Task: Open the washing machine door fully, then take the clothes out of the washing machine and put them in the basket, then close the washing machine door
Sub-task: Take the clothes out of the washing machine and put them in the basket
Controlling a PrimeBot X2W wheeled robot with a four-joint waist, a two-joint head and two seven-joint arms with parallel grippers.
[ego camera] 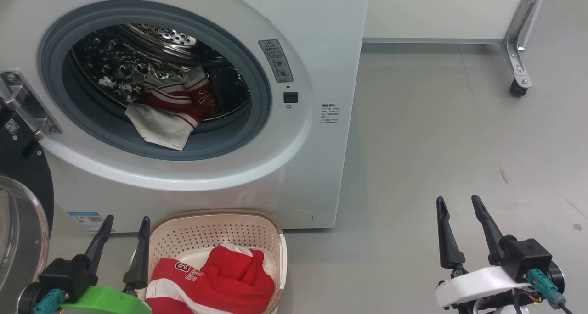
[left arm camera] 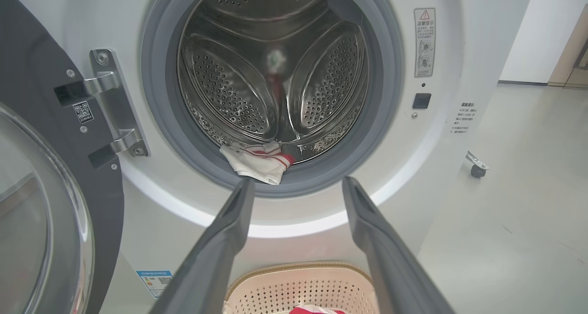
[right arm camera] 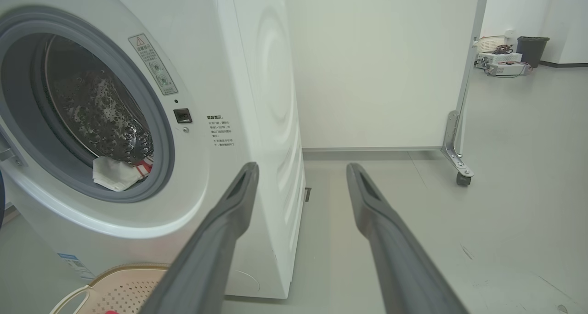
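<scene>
1. Two pincers are in the head view, and both are wide open with nothing in them
2. Far left, at 9 o'clock, the washing machine door (ego camera: pixel 27 176) is swung right out, so the round hole of the washing machine (ego camera: pixel 317 52) is free
3. The left pincer (ego camera: pixel 127 220) sits at 7 o'clock, just beside the left side of the basket (ego camera: pixel 278 240), and its two fingers point up at the washer
4. In the basket, at 6 o'clock, lies a red jersey (ego camera: pixel 234 277). I think that one is done
5. Up at 11 o'clock, a white and red cloth (ego camera: pixel 167 116) lies at the bottom front of the drum (ego camera: pixel 115 57). Its white corner hangs over the grey seal (ego camera: pixel 183 151)
6. Here is what matters most: from the left pincer, the cloth is straight ahead and a little up, at 12 o'clock. In the left wrist view it sits just above the gap between the fingers, a bit toward the left one
7. The cloth is longer from side to side than from top to bottom, so I think the hanging white corner is the easy bit to pinch
8. The right pincer (ego camera: pixel 458 199) is at 4 o'clock over the bare floor (ego camera: pixel 436 121), well apart from the washer. The cloth is off at its 10 o'clock, so the left arm is the nearer one
</scene>
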